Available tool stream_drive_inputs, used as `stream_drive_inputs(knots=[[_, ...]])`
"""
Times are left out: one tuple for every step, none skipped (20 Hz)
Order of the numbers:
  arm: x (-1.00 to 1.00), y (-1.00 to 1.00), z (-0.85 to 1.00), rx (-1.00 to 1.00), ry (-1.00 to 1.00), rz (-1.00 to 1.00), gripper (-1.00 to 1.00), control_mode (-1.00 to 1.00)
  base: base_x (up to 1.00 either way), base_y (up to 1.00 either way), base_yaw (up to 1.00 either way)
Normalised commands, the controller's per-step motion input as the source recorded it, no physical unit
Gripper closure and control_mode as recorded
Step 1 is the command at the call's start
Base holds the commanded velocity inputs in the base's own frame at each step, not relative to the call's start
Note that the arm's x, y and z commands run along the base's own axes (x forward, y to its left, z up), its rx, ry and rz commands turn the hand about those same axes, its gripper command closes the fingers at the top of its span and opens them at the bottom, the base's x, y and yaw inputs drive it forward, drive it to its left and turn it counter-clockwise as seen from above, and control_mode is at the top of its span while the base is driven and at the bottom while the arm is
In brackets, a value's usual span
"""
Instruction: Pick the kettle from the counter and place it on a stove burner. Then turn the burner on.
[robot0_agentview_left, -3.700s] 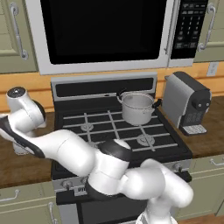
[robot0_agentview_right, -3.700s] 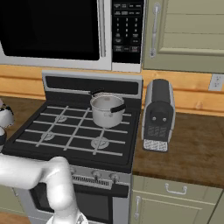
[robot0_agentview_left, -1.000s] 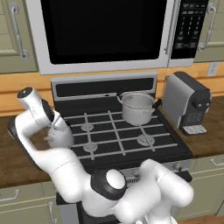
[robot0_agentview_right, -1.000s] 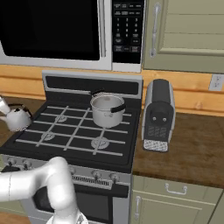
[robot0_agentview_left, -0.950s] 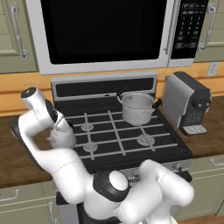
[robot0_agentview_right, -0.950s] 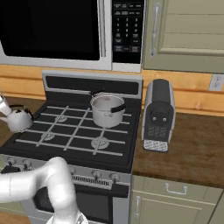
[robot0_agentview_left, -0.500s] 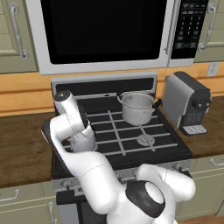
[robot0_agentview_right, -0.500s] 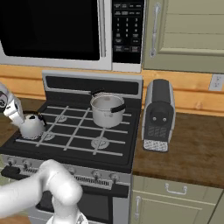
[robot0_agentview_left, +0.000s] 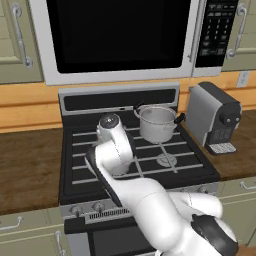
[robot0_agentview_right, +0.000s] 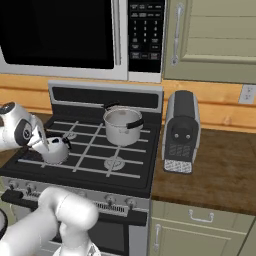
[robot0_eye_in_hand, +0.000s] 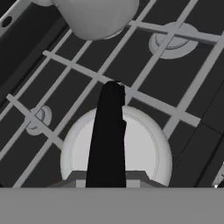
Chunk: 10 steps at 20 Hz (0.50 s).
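While the fingers (robot0_agentview_right: 44, 142) pinch the black arched handle of the kettle (robot0_agentview_right: 53, 150), the squat pale kettle sits over the front-left part of the stove's (robot0_agentview_right: 135, 170) black grate, at about eight o'clock from the steel pot (robot0_agentview_right: 122, 125) on the back burner. Seen from the hand, the handle runs up across the kettle's round top (robot0_eye_in_hand: 144, 148), with a silvery burner disc (robot0_eye_in_hand: 174, 40) at one o'clock and a smaller one (robot0_eye_in_hand: 38, 118) at nine o'clock. To the stove's right, a grey coffee machine (robot0_agentview_right: 181, 131) stands on the dark wood worktop (robot0_agentview_right: 215, 172).
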Motion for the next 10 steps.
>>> stream_drive_inputs(knots=[[0.01, 0.00, 0.00, 0.00, 0.00, 0.00, 1.00, -1.00, 0.00, 0.00, 0.00], [0.26, 0.00, 0.00, 0.00, 0.00, 0.00, 1.00, -1.00, 0.00, 0.00, 0.00], [0.32, 0.00, 0.00, 0.01, 0.00, -0.01, 1.00, -1.00, 0.00, 0.00, 0.00], [0.41, 0.00, 0.00, 0.01, 0.00, -0.03, 1.00, -1.00, 0.00, 0.00, 0.00], [0.44, 0.09, 0.00, 0.03, 0.00, -0.06, 1.00, -1.00, 0.00, 0.00, 0.00], [0.49, 0.21, 0.00, 0.01, 0.00, -0.06, 1.00, -1.00, 0.00, 0.00, 0.00], [0.55, 0.38, 0.00, 0.00, 0.00, -0.06, 1.00, -1.00, 0.00, 0.00, 0.00], [0.53, 0.38, 0.00, 0.00, 0.00, -0.02, 1.00, -1.00, 0.00, 0.00, 0.00], [0.44, 0.39, 0.00, 0.00, 0.00, 0.00, 1.00, -1.00, 0.00, 0.00, 0.00], [0.48, 0.41, 0.00, 0.00, 0.00, 0.00, 1.00, -1.00, 0.00, 0.00, 0.00]])
